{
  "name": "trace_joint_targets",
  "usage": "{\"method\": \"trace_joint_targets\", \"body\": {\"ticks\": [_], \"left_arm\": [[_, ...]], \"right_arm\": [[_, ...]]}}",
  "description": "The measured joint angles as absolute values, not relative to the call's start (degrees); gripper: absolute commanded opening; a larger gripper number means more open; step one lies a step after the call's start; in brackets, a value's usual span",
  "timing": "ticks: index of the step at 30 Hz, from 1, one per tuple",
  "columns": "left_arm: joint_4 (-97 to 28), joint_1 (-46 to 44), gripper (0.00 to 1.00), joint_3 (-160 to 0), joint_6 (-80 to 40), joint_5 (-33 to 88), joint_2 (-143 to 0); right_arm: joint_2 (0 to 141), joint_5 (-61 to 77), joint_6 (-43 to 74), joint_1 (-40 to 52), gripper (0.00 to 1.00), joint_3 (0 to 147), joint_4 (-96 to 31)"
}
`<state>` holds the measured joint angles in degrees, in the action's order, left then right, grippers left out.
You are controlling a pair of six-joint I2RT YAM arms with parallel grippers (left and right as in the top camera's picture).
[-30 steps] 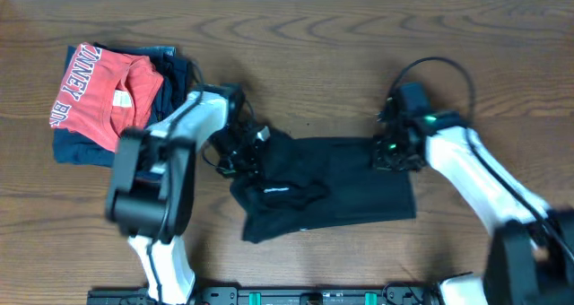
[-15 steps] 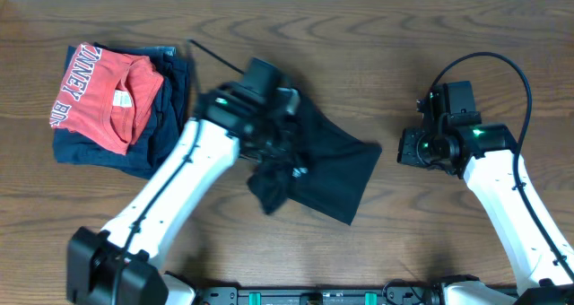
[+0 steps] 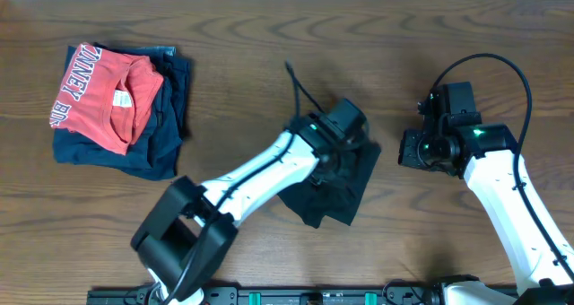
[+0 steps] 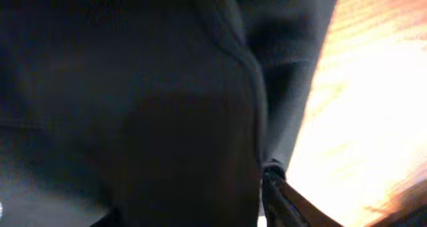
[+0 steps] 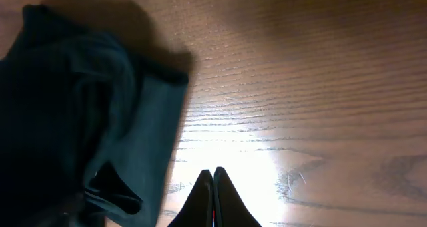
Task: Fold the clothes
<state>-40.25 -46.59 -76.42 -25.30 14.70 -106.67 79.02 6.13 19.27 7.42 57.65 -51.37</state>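
My left claw (image 3: pixel 341 148) has swept the shirt (image 3: pixel 350 190) over on itself. The shirt lies bunched right under that claw, a rough fold at best. Cloth fills its wrist view, and it is opening to let go. A second ago the shirt lay spread between both claws. Now the right claw (image 5: pixel 213 177) sits pinched shut, empty, just beside it.

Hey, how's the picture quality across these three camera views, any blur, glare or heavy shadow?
Left wrist: the black shirt fills most of the frame, soft and underexposed, while the table beside it is blown out. Right wrist: sharp, with a bright glare patch on the table just ahead of the shut right gripper. Overhead: evenly lit and crisp, the red shirt lettering clear.
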Motion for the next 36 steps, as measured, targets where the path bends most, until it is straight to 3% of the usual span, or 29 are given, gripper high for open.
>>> {"method": "trace_joint_targets", "body": {"ticks": [12,17,24,25,27,29,33,36], "left_arm": [[-47.3,-44.0,0.52,-79.0,-25.2,18.8,-100.4],[-48.4,-41.5,0.2,-82.1,-23.8,18.7,-92.2],[-55.5,-40.6,0.19,-83.2,-22.4,12.0,-88.5],[-55.9,-40.2,0.18,-83.2,-22.4,11.5,-88.7],[-56.4,-38.7,0.15,-83.1,-22.4,10.4,-88.8],[-56.5,-36.9,0.15,-83.1,-22.2,9.8,-88.8],[-56.8,-33.8,0.15,-83.1,-21.9,8.8,-88.8],[-58.5,-31.9,0.15,-83.1,-21.1,8.6,-88.8]], "right_arm": [[79.0,13.6,12.7,8.4,0.4,57.6,-48.2],[79.0,17.5,9.0,10.6,0.52,57.6,-44.8],[79.0,25.0,5.9,12.2,0.63,57.6,-36.1],[79.1,26.0,5.5,13.0,0.59,57.6,-35.1],[79.5,27.4,4.4,15.6,0.31,57.6,-33.3],[80.5,28.6,3.5,19.2,0.13,57.6,-31.1],[85.1,28.9,2.0,27.7,0.1,57.6,-26.5],[89.4,26.6,2.5,32.0,0.01,57.6,-25.9]]}}
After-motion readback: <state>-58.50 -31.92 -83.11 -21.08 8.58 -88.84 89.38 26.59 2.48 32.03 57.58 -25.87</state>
